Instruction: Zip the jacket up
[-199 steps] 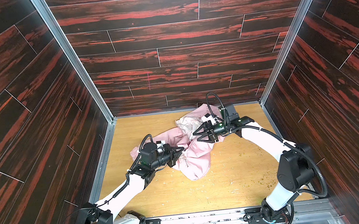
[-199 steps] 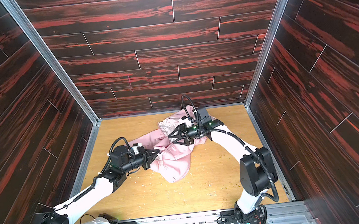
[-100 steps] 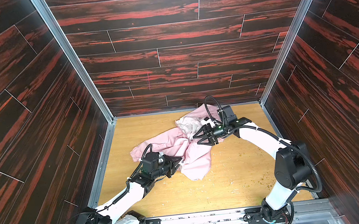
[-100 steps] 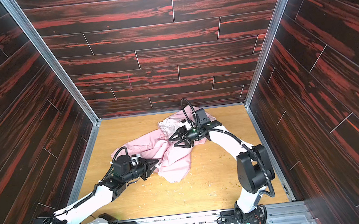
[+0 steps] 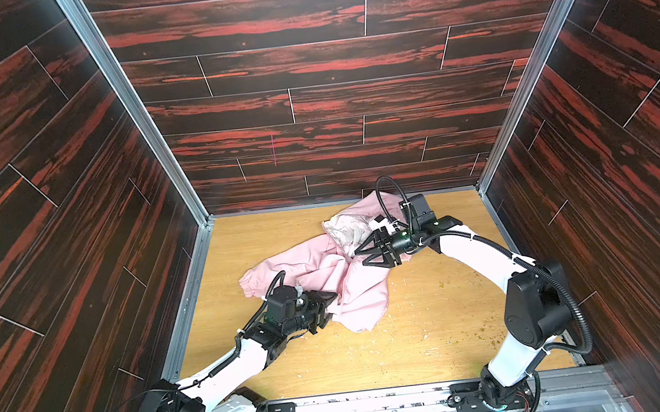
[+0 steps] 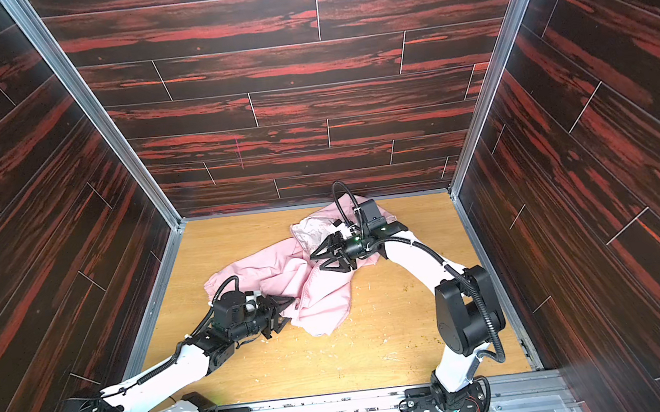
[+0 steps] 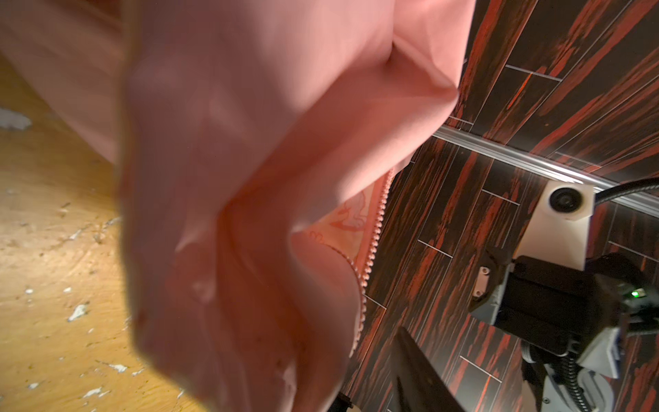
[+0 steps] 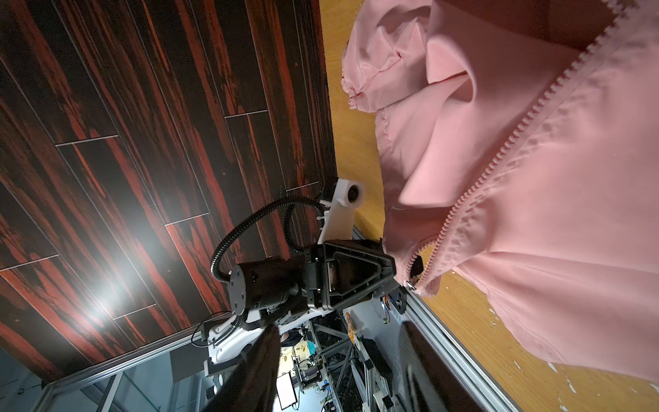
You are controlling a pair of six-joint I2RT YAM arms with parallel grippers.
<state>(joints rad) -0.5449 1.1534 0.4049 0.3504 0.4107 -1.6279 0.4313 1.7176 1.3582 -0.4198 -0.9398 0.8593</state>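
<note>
The pink jacket (image 5: pixel 348 280) lies crumpled on the wooden table, its pale lining (image 5: pixel 347 228) turned up at the back. The zipper teeth (image 8: pixel 499 149) run down to the hem in the right wrist view, and the zipper (image 7: pixel 374 242) is parted. My left gripper (image 5: pixel 331 309) sits at the hem's left edge with its jaws apart. One dark finger (image 7: pixel 413 374) stands clear of the fabric; the other is hidden behind it. My right gripper (image 5: pixel 360 256) hovers over the jacket's middle, open and empty (image 8: pixel 338 371).
Dark red wood-pattern walls (image 5: pixel 309 104) close in the table (image 5: pixel 437 329) on three sides, with metal corner posts (image 5: pixel 495 168). A metal rail (image 5: pixel 382 398) with the arm bases runs along the front. Pale crumbs (image 5: pixel 425 335) dot the table's front right.
My left gripper has drawn back toward the front, sunk lower and gone from shut to open; the jacket's hem has settled with it. The right gripper has barely moved.
</note>
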